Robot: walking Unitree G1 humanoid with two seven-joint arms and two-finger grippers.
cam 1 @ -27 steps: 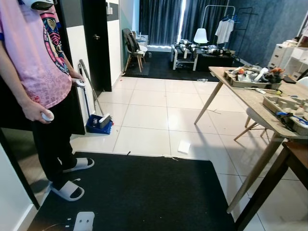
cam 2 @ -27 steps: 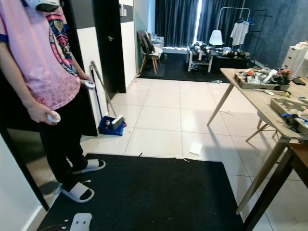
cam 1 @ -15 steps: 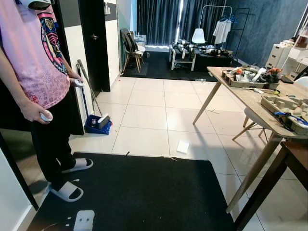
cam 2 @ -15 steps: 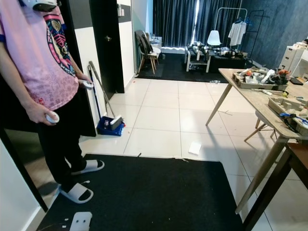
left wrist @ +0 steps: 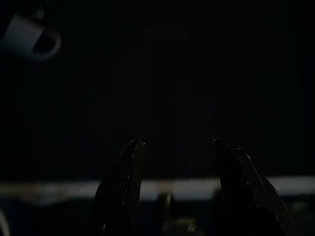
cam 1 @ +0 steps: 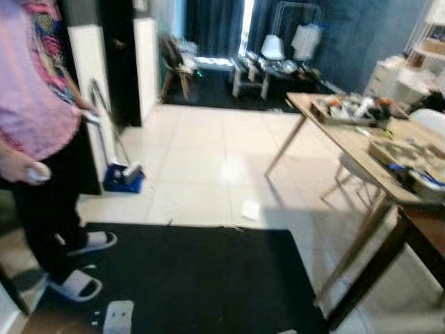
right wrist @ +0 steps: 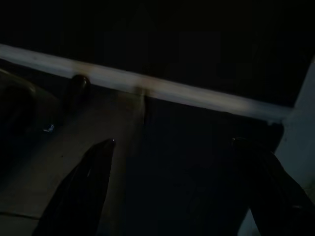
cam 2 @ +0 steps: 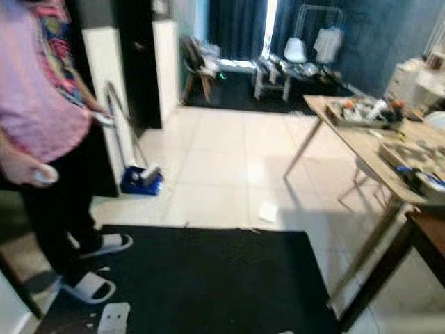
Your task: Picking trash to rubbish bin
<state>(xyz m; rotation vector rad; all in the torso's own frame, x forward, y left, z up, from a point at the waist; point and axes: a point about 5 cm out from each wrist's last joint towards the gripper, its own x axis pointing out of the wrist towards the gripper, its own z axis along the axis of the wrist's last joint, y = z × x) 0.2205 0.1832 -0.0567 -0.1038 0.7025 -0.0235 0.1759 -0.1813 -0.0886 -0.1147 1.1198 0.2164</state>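
Note:
A white scrap of paper (cam 1: 250,209) lies on the pale tiled floor just beyond the black mat (cam 1: 188,278). A white flat part of my own body shows over the mat's near left corner, with small white bits beside it. A blue dustpan with a brush (cam 1: 124,178) stands against the left wall. In the dark left wrist view my left gripper (left wrist: 176,143) hangs open over dark ground. My right gripper (right wrist: 172,142) also hangs open, above the mat's edge, in the right wrist view.
A person in a pink shirt (cam 1: 38,104) and white slippers stands at the left, holding white controllers. A wooden table (cam 1: 361,149) loaded with clutter fills the right side, its slanted legs reaching onto the tiles. Chairs and a clothes rack stand far back.
The whole picture has shifted left and gone blurred, so the camera is moving. The paper scrap, dustpan and person keep their places in the room.

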